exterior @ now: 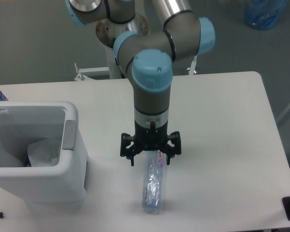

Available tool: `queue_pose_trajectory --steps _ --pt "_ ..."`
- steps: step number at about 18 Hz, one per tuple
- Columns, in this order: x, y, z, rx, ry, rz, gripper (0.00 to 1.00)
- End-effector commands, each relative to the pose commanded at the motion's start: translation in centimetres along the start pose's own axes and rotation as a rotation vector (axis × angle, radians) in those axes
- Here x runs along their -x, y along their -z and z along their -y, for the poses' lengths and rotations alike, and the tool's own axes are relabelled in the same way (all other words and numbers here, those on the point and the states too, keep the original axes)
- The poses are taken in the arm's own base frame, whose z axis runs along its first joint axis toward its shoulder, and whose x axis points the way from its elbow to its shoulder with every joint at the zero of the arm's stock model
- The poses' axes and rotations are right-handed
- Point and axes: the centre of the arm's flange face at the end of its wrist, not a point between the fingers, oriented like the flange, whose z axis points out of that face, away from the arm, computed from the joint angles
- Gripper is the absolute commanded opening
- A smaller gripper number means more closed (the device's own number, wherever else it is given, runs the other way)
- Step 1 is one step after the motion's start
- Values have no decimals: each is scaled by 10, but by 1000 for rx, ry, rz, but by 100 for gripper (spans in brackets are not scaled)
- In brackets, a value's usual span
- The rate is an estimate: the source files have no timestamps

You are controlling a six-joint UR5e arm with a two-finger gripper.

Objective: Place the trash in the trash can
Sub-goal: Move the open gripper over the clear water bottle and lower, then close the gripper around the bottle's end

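The jaws of the gripper (149,158) stood spread, high above the capped upper end of the clear bottle (153,186), without pinching it. The bottle lay flat on the white table (222,145), its label below the fingers. Well to the left sat the white trash can (48,159), with crumpled clear plastic (41,152) inside it.

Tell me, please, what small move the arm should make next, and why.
Probably keep lowering, still open. The pincer is open and sits over the cap end of the bottle, which lies flat on the table, not yet gripped. The trash can waits to the left.
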Motion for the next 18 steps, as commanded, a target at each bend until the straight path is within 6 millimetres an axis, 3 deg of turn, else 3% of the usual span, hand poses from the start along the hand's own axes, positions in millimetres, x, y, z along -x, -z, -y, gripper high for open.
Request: queue_pose_trajectory --steps 3,6,9,13,18 --pt "2 -9 1 2 87 -10 100" --pt "8 -36 4 11 99 -6 100" --pt "7 -40 3 18 95 -10 100" --pt "11 -61 7 29 60 -10 100" --pt "15 -85 7 33 -102 -11 100"
